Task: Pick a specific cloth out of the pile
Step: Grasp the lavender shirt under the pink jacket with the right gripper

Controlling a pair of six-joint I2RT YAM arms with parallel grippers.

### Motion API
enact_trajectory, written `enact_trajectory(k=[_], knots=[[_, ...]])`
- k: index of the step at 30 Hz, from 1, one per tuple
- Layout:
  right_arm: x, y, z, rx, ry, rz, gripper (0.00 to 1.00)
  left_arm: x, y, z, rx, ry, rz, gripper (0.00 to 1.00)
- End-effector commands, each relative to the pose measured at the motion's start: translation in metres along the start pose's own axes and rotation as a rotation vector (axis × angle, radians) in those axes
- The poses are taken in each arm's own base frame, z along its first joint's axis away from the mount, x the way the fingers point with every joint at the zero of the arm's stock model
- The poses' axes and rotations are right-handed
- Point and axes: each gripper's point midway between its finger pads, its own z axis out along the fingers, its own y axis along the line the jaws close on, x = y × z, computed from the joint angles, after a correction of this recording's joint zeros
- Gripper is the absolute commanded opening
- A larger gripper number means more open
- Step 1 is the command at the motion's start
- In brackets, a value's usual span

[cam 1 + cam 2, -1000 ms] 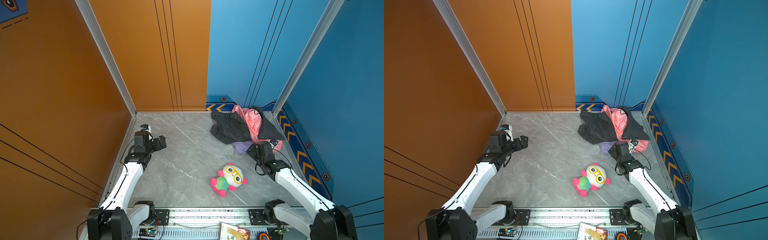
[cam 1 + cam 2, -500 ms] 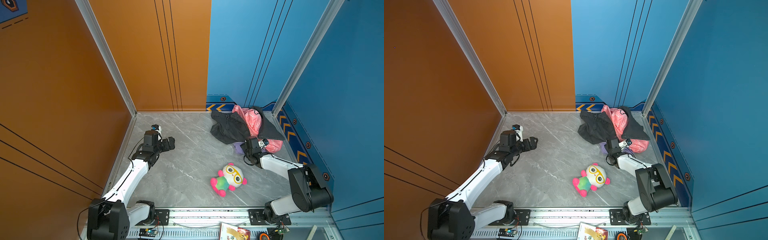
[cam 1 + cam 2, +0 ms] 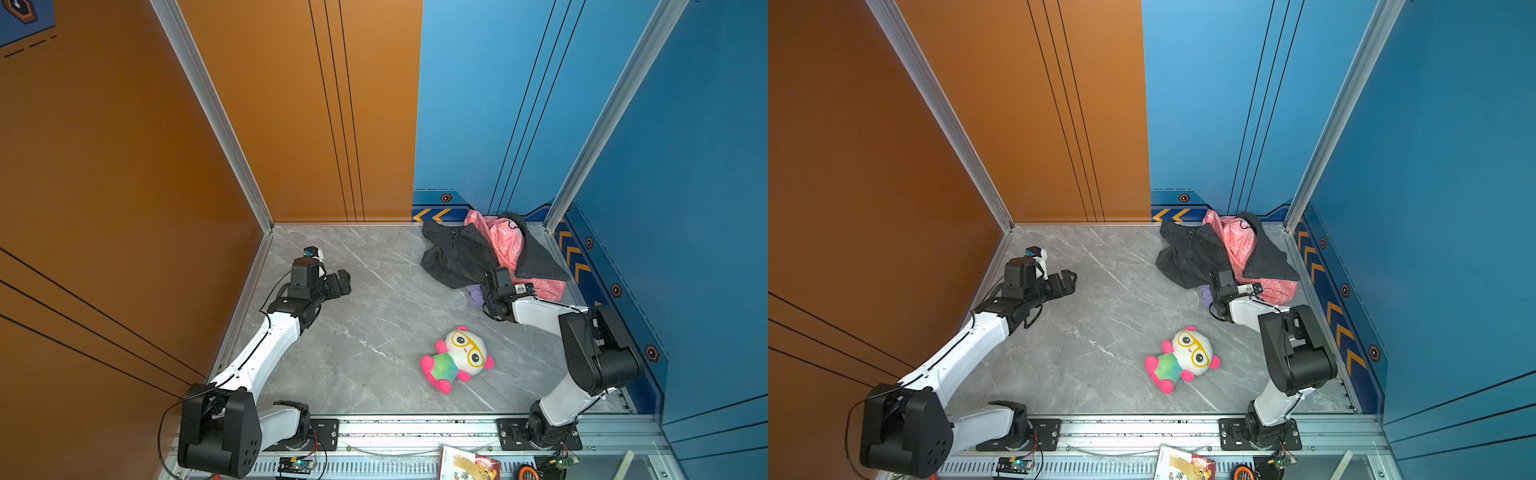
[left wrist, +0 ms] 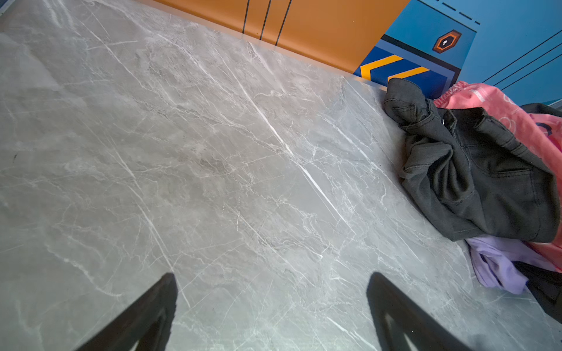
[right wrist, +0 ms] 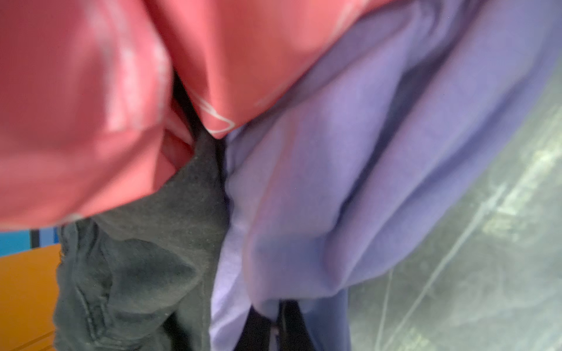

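right tool (image 3: 485, 292) clamped, apparently on the cloth (image 5: 365, 182) at the pile's (image 3: 457, 257) near edge; left tool (image 3: 344, 282) gapes.

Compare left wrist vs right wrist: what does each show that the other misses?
Left wrist only: the left gripper with its fingers spread open over the bare marble table, the yellow chevron wall strip, and the black garment nearly whole.
Right wrist only: a close, blurred look at the right gripper, its dark fingers closed on a fold of the lavender cloth.
Both: the lavender cloth, the black garment and the pink printed cloth, lying on the marble table.
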Motion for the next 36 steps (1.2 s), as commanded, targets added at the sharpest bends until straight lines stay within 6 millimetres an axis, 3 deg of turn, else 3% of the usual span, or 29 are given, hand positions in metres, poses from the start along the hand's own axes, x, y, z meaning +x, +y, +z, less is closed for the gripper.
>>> enact_trajectory(k=[1,8,25,36], knots=[[-0.003,-0.002,-0.012,0.069,-0.002,0.016,0.0,-0.018,-0.006,-0.003,-0.011,-0.05,-0.009,0.98],[-0.019,0.013,-0.05,0.091,-0.068,0.003,0.0,-0.025,-0.019,-0.005,-0.005,-0.072,0.017,0.98],[-0.047,0.104,-0.119,-0.144,-0.132,0.03,0.0,-0.042,-0.06,-0.006,0.059,-0.099,0.094,0.98],[-0.072,0.16,-0.174,-0.288,-0.243,-0.094,0.0,-0.046,-0.078,-0.009,0.087,-0.114,0.127,0.98]])
